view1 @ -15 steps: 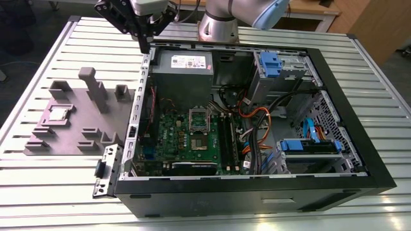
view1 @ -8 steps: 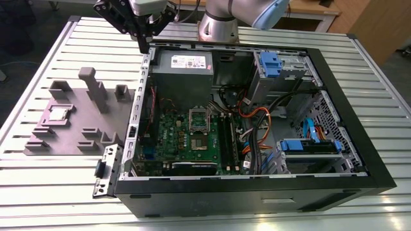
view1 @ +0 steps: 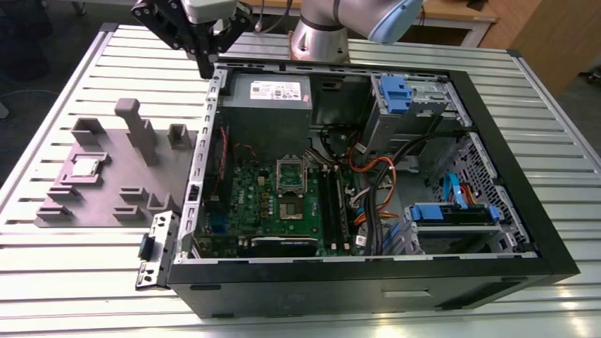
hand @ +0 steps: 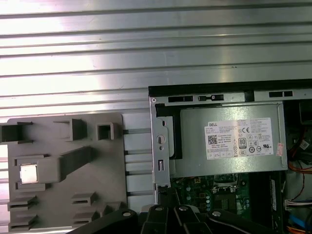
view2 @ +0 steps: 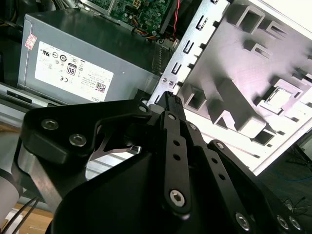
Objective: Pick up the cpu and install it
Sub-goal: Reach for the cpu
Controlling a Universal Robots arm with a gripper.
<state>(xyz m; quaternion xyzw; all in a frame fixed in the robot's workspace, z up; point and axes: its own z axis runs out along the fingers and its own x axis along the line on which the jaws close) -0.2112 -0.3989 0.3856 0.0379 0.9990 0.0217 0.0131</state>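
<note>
End effector (view1: 205, 70) pinched shut on nothing, hanging over the rim of the open computer case (view1: 329, 290) by the power supply (view1: 267, 95), well apart from the cpu (view1: 86, 166) lying flat in its pocket on the grey fixture (view1: 103, 204) beside the case on the slatted surface (view1: 56, 282). Likely trouble: coming down without opening and knocking the thin chip askew, or clipping the fixture's upright posts (view1: 131, 120) on the way across. Further off, probably, bent contacts in the socket (view1: 289, 172) from seating the chip tilted or wrongly turned, or a snag on the cables (view1: 371, 169).
</note>
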